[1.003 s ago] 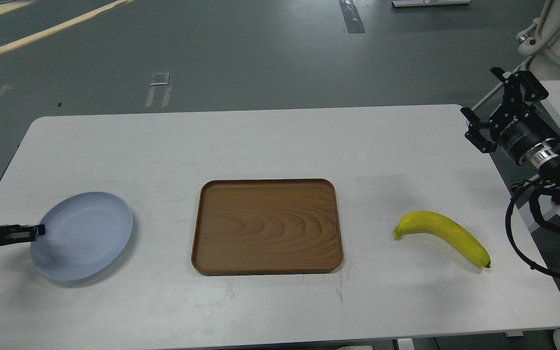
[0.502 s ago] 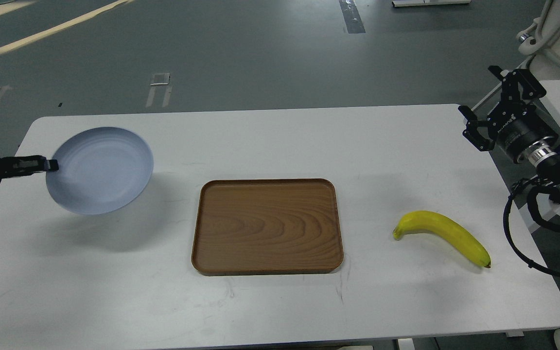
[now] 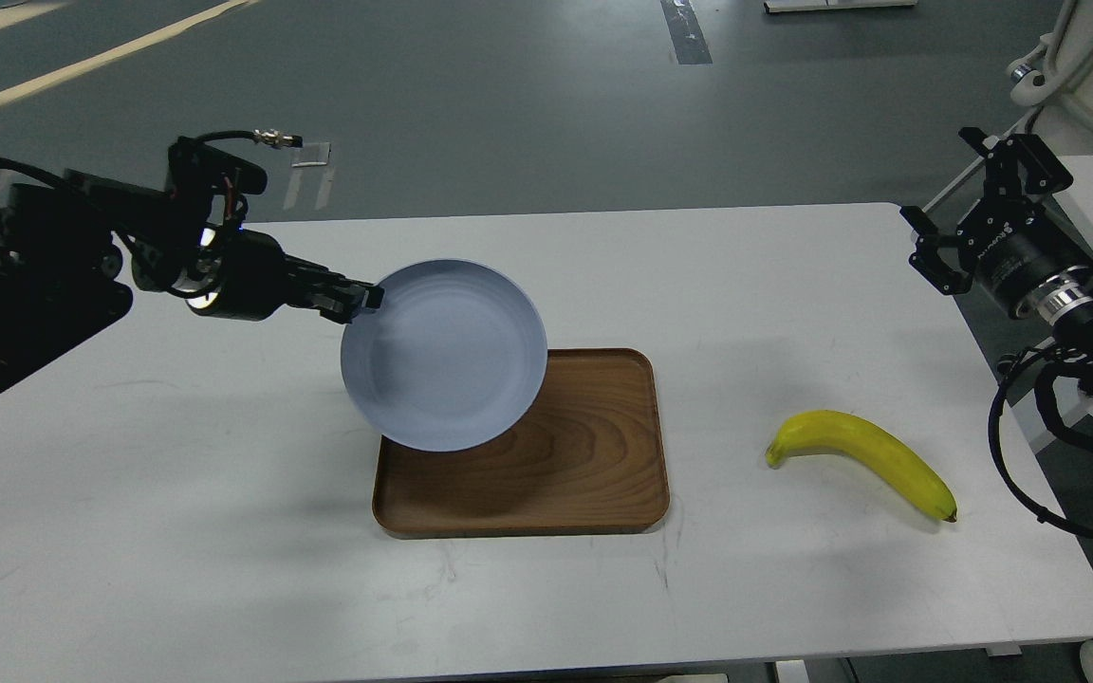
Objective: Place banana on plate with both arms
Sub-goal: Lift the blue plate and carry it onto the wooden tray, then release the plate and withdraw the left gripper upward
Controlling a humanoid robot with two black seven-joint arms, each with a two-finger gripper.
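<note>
Above the wooden tray's (image 3: 594, 455) left half, my left claw (image 3: 364, 298) pinches the rim of the pale blue plate (image 3: 443, 355), holding it tilted in the air with its shadow falling on the tray. Right of the tray, well apart from it, the banana (image 3: 864, 457) lies on the white table (image 3: 224, 531). Farther right of the tray, past the table's edge, my right claw (image 3: 954, 213) hangs with fingers spread, holding nothing.
</note>
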